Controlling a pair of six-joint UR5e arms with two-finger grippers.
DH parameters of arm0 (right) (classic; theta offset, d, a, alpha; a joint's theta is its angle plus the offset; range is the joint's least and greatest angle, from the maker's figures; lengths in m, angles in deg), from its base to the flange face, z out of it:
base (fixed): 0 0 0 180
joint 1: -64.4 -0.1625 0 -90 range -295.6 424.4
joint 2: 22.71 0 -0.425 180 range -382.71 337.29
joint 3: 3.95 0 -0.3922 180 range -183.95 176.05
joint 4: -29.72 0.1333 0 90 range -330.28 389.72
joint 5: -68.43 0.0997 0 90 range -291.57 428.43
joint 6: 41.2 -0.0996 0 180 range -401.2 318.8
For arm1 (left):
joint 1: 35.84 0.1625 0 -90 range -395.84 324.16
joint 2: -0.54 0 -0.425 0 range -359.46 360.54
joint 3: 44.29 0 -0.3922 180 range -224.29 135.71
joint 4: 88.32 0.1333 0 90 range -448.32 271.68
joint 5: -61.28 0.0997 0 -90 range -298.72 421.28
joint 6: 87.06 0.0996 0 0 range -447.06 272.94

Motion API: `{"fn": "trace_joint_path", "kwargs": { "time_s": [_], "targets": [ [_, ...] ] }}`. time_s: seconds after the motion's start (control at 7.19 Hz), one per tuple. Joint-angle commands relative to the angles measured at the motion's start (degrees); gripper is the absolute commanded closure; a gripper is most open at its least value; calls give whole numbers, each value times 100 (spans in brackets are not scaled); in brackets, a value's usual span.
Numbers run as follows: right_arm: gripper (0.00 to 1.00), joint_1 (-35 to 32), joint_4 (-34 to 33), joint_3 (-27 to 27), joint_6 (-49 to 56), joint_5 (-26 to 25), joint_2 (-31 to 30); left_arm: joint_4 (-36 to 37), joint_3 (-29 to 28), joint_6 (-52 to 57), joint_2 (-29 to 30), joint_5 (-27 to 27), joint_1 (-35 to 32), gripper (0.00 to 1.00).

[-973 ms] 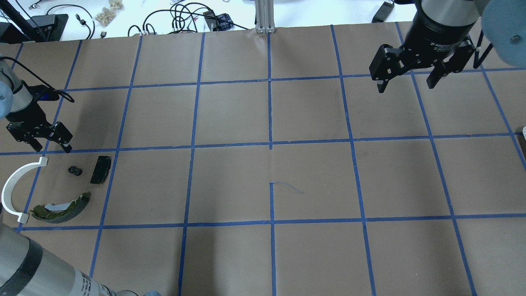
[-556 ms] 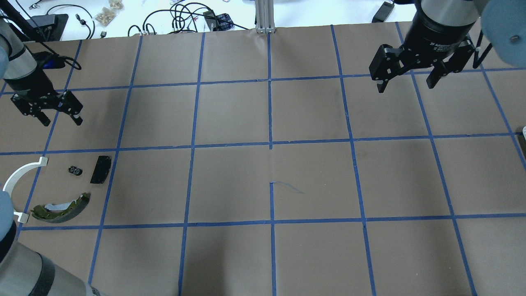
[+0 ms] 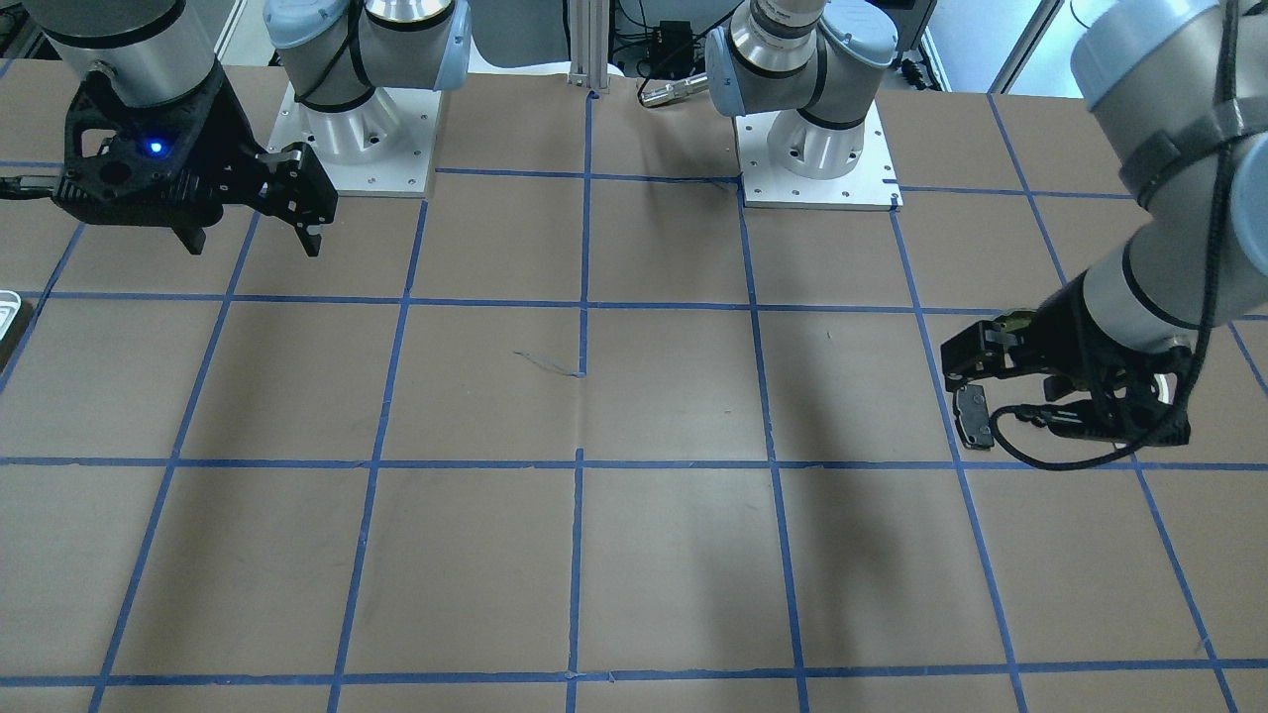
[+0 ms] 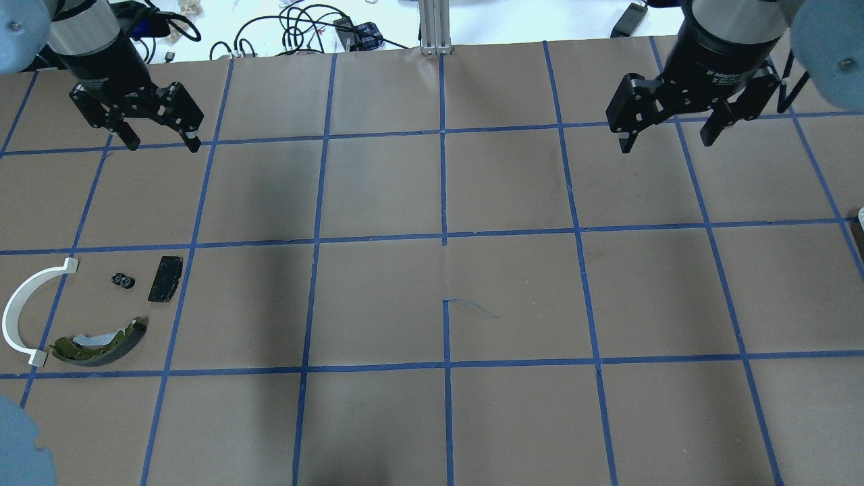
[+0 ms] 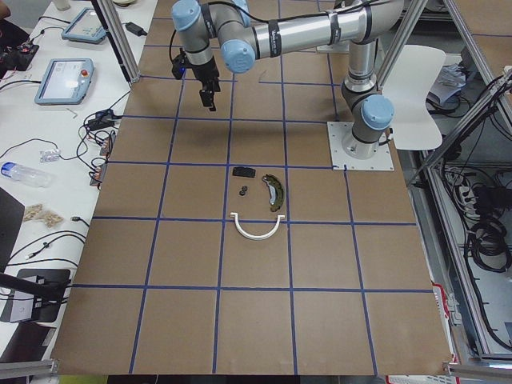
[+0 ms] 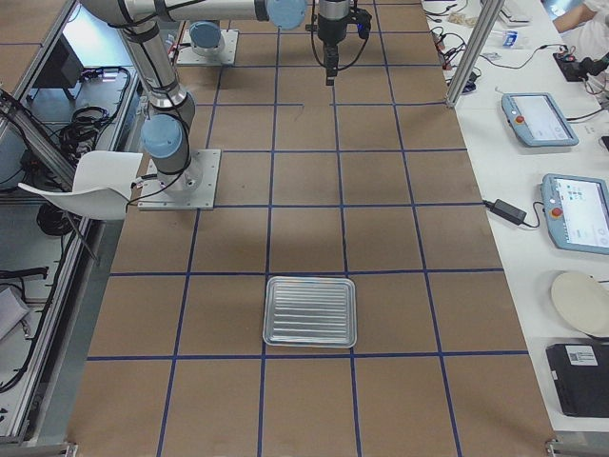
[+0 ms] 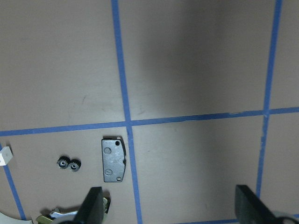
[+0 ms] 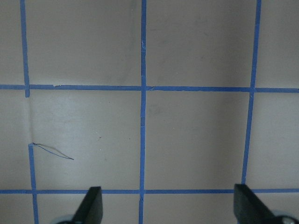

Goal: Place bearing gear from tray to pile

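Bearing gears (image 4: 123, 279), two tiny black toothed ones, lie side by side on the paper in the pile (image 4: 88, 310), and neither arm holds one.

Over to the left gripper (image 4: 163, 145): it hangs above the table, jaws spread wide, nothing between them. It sits over a blue tape (image 4: 442, 182) line on the far left of the table (image 4: 378, 189), on the far side of the pile from the robot and well apart from it. Its wrist camera looks straight down, both fingertips (image 7: 93, 207) at the bottom of the view, and picks out the gears just beside the dark pad (image 4: 165, 278), not touching it. The pad lies flat with one long edge along a tape line.

Further out in the pile, the yellow-green shoe (image 4: 101, 344) lies on the robot's side of the gears, and the white arc strip (image 4: 7, 317) curves round the outer left side.

Across to the right gripper (image 4: 666, 143): also raised, also gaping wide and empty, over the far right of the table. Its wrist camera sees only brown paper and tape.

And the tray (image 6: 309, 311), silvery and ribbed in the right side view, lies flat toward the table's right end, well apart from the pile; the overhead catches just a corner of it.
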Motion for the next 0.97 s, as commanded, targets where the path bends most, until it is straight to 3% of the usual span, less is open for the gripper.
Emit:
{"fn": "trace_joint_path", "kwargs": {
  "time_s": [0.0,0.56,0.83],
  "targets": [
    [0,6,1,0,0,0,3,-105,81,-242,-420,-105,-746,0],
    [0,-2,1,0,0,0,3,-17,1055,-304,-1184,-7,-1014,0],
    [0,-3,1,0,0,0,3,-78,1188,-339,-1475,-34,-901,0]
  ]
}}
